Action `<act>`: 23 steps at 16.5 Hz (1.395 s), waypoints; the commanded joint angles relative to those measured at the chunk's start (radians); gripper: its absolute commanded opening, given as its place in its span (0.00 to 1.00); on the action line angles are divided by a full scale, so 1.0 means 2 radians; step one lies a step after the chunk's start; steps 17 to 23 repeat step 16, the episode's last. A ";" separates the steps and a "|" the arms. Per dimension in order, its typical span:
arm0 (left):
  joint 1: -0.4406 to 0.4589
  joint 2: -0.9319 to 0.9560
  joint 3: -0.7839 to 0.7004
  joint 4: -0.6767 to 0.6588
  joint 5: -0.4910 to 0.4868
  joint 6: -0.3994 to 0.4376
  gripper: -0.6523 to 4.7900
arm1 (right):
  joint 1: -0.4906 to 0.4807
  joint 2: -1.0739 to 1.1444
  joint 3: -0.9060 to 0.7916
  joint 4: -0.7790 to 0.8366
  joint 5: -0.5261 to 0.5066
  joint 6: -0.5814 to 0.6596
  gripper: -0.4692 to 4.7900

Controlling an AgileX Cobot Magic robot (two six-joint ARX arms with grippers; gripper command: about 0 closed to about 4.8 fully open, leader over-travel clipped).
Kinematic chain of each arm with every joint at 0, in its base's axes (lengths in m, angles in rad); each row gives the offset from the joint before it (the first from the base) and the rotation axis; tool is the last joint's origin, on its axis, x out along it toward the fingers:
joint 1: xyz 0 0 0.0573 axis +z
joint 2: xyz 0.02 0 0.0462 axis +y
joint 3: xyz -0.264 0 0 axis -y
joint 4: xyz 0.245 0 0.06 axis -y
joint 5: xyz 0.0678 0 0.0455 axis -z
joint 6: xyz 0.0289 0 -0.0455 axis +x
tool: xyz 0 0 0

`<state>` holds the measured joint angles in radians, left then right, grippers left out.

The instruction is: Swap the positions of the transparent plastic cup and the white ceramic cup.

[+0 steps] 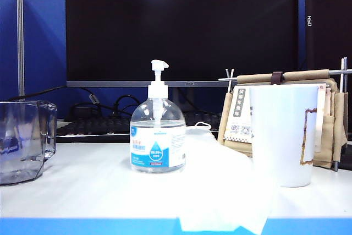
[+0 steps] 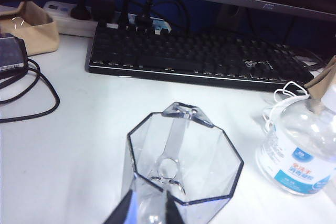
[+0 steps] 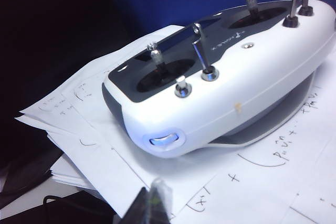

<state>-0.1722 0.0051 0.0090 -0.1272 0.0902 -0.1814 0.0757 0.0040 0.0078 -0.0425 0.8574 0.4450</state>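
1. The left gripper [image 2: 149, 211] shows only in the left wrist view, as two dark fingertips [image 2: 122, 214] in front of the transparent plastic cup [image 2: 181, 169]. The tips stand a little apart with nothing between them, so the gripper is not holding the cup.
2. The right gripper [image 3: 149, 203] shows only in its own wrist view, its dark tips pressed together and holding nothing. It hangs over a stack of handwritten papers [image 3: 262, 182], near a white remote controller [image 3: 226, 82] lying on them.
3. One transparent plastic cup [image 1: 25, 138] stands upright on the white table [image 1: 82, 191] at the left edge of the exterior view.
4. One white ceramic cup [image 1: 283, 133] stands upright on the right, well apart from the clear cup.
5. One sanitizer pump bottle [image 1: 158, 136] stands between the two cups.
6. One black keyboard [image 2: 194, 56] lies behind, below one dark monitor [image 1: 181, 23].
7. One white tissue [image 1: 225, 191] lies at the table's front edge.
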 commanded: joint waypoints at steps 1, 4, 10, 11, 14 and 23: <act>0.001 0.000 0.001 0.004 0.000 -0.001 0.26 | 0.001 -0.001 -0.004 0.011 -0.014 -0.015 0.08; 0.001 0.000 0.001 0.004 0.000 -0.001 0.26 | 0.001 -0.001 -0.004 0.028 -0.151 -0.099 0.08; 0.001 0.000 0.001 0.004 0.000 -0.001 0.26 | 0.001 -0.001 -0.004 0.027 -0.329 -0.264 0.08; 0.001 0.000 0.001 0.004 0.000 -0.001 0.26 | 0.001 -0.001 -0.004 0.027 -0.328 -0.264 0.08; 0.001 0.000 0.001 0.004 0.000 -0.001 0.26 | 0.001 -0.001 -0.004 0.019 -0.327 -0.264 0.08; 0.001 0.000 0.001 0.004 0.000 -0.001 0.26 | 0.001 -0.001 -0.004 0.019 -0.327 -0.264 0.08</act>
